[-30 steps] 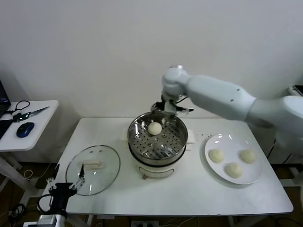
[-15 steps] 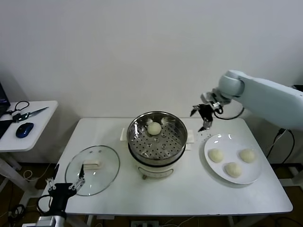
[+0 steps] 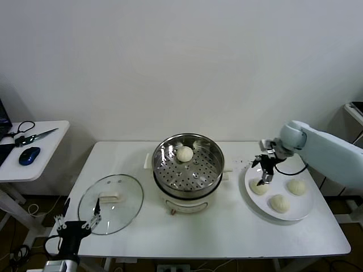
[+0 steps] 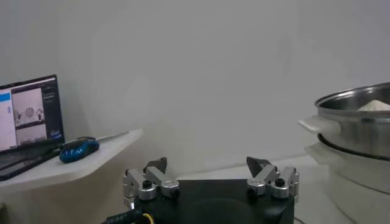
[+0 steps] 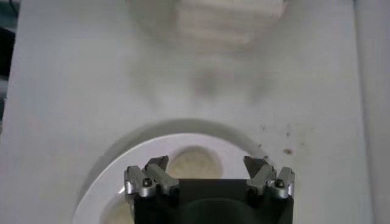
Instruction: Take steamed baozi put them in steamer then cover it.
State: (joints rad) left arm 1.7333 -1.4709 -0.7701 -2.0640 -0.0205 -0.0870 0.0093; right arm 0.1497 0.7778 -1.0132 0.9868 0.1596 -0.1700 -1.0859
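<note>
The steamer stands uncovered mid-table with one baozi on its perforated tray. Three more baozi lie on a white plate to the right. My right gripper hangs open just above the leftmost of them. In the right wrist view that bun shows between the spread fingers of the right gripper, untouched. The cover, a glass lid with a cream handle, lies flat left of the steamer. My left gripper is parked open and empty over the table's front left corner; its own view shows it.
A side table at far left carries a blue mouse and scissors. The white table has bare surface along its front. The left wrist view shows the steamer's side and a laptop.
My right arm swung from over the steamer's back rim to the right and down, to just above the plate. The bun in the steamer stayed put. The left arm did not move.
</note>
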